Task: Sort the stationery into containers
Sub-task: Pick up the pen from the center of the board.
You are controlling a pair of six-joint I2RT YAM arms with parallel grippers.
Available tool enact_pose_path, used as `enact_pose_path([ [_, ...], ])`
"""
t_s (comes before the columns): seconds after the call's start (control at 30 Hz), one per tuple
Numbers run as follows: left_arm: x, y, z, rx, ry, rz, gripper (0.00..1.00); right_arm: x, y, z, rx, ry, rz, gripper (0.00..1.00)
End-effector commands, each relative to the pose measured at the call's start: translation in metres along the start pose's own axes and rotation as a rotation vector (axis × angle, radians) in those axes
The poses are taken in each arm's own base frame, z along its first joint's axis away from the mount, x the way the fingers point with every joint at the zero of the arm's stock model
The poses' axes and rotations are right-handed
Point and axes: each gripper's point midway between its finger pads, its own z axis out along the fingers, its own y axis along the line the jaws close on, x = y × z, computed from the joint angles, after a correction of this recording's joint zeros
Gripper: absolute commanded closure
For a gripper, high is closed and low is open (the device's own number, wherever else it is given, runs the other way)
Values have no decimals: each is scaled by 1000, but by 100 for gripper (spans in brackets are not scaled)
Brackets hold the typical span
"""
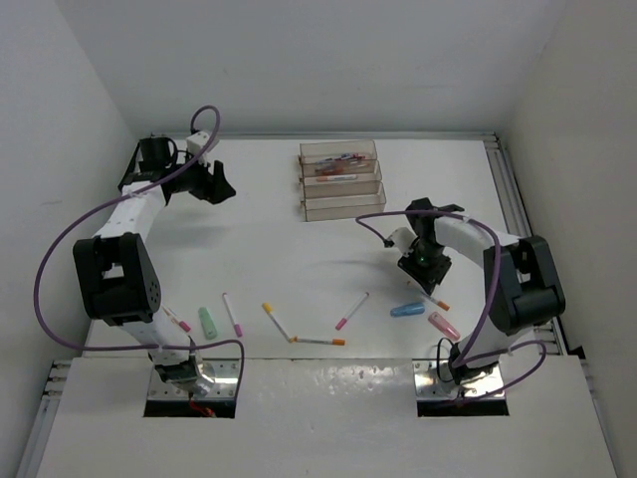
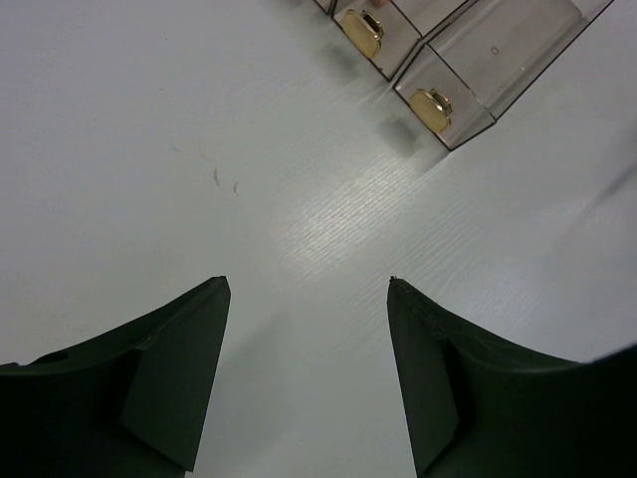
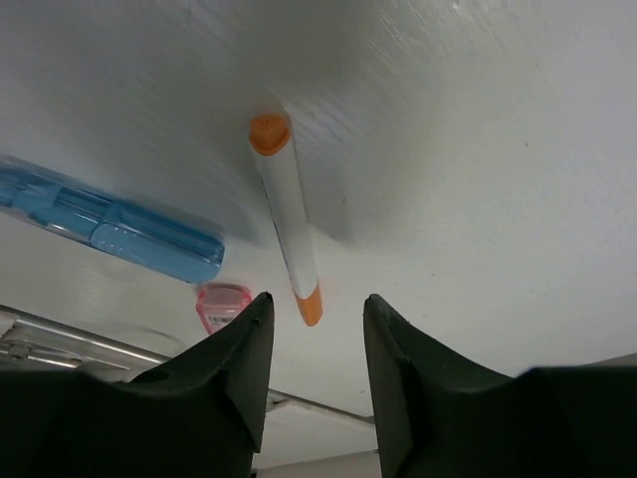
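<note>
Hovering low over the near right part of the table (image 1: 299, 249), the right claw (image 3: 318, 299) is standing released, jaws apart and gripping nothing. A white pen with orange ends (image 3: 285, 214) is lying flat on the table, its nearer end showing in the gap between the jaws without touching either. A blue piece (image 3: 119, 227) and a pink piece (image 3: 223, 302) are lying just beside it. The left claw (image 2: 309, 284) is hanging wide open and empty at the far left, near the three clear trays (image 1: 341, 211); the two rear ones are holding a few pens (image 1: 338, 158). A green piece (image 1: 207, 322) and more pens are lying scattered along the near edge.
</note>
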Motion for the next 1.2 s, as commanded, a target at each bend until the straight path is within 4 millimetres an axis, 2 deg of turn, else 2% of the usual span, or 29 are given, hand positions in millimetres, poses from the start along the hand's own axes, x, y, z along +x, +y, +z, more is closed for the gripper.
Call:
enact_pose_path([
  [0.0, -6, -3, -4, -3, -21, 43, 29, -8, 5, -2, -17, -36, -12, 59],
  [0.37, -2, -2, -4, -21, -15, 22, 30, -11, 13, 29, -11, -20, -72, 71],
  [0.5, -1, -1, -7, -28, -11, 33, 30, -14, 4, 39, 36, -15, -76, 80],
  [0.67, 0, 3, -6, -57, -8, 26, 30, -25, -9, 35, 108, -29, -115, 90],
  [0.7, 1, 6, -7, -70, -4, 23, 30, -28, -10, 33, 105, -33, -111, 95],
  [0.73, 0, 6, -7, -73, -8, 26, 30, -44, -17, 22, 116, -76, -99, 98],
  [0.8, 0, 7, -6, -77, -9, 25, 30, -60, -18, 8, 81, -120, -52, 100],
  [0.83, -1, 8, -6, -78, -12, 28, 30, -81, -26, -14, 77, -173, -30, 100],
  [0.9, -2, 8, -6, -80, -13, 27, 30, -111, -23, -34, -4, -269, 60, 100],
  [0.93, -3, 9, -6, -81, -17, 26, 30, -137, -32, -64, -19, -353, 94, 100],
  [0.97, -3, 8, -6, -78, -15, 24, 30, -159, -21, -82, -126, -446, 107, 100],
  [1.0, -4, 8, -6, -80, -18, 25, 30, -181, -31, -108, -169, -535, 192, 100],
  [1.07, -5, 8, -6, -82, -18, 27, 30, -210, -41, -137, -244, -677, 284, 100],
  [1.1, -5, 8, -7, -82, -16, 29, 30, -223, -44, -154, -352, -740, 427, 100],
  [1.13, -4, 8, -8, -80, -15, 27, 30, -247, -62, -176, -363, -859, 467, 100],
  [1.17, -5, 9, -8, -80, -13, 31, 30, -256, -69, -191, -459, -901, 623, 100],
])
